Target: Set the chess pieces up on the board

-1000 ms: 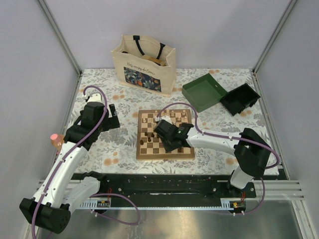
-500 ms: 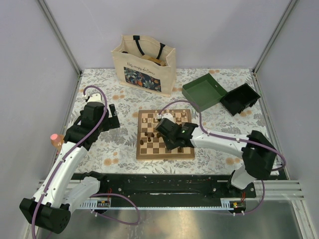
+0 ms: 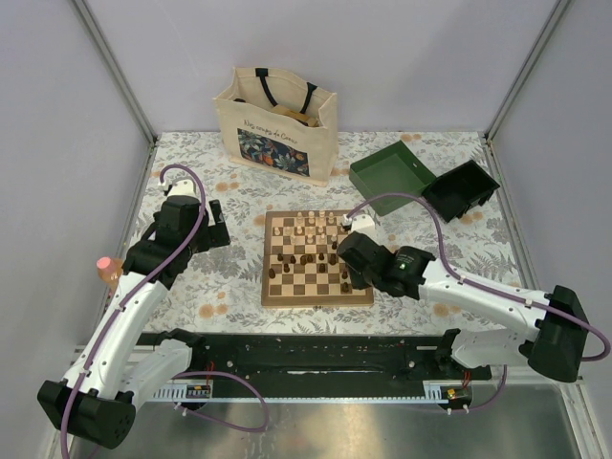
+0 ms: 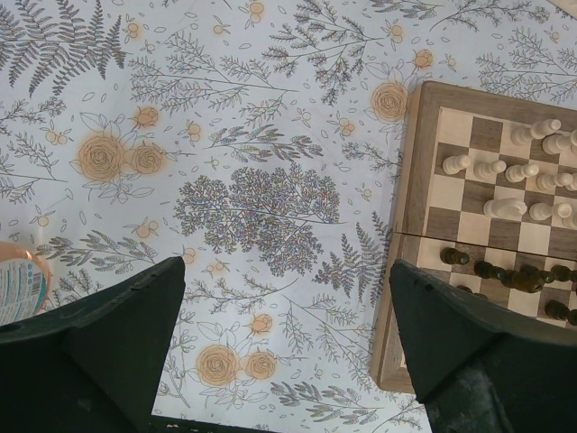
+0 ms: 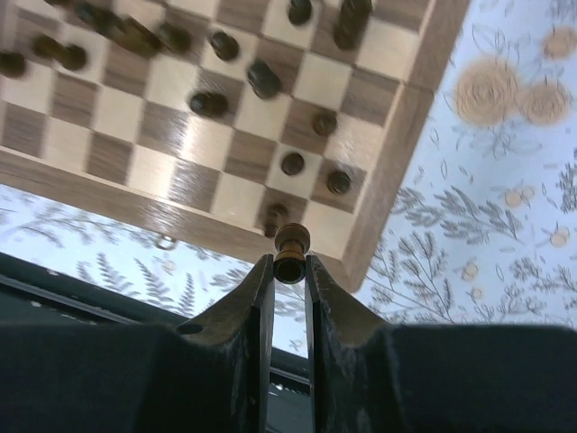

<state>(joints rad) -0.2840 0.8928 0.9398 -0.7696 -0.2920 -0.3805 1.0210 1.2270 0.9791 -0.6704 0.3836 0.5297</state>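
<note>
Now that the right gripper (image 5: 288,264) has pinched a dark piece (image 5: 291,242) and swung out, the board (image 5: 407,135) corner sits just past its fingertips, so placement's next. Left gripper (image 4: 287,302) idle, jaws wide.

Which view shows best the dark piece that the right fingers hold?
The right wrist view: the dark piece stands clear between the fingers. In the top view it cannot be made out; the left wrist view misses it.

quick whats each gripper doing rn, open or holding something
left gripper: jaws open, empty
right gripper: jaws shut on a dark chess piece
</note>
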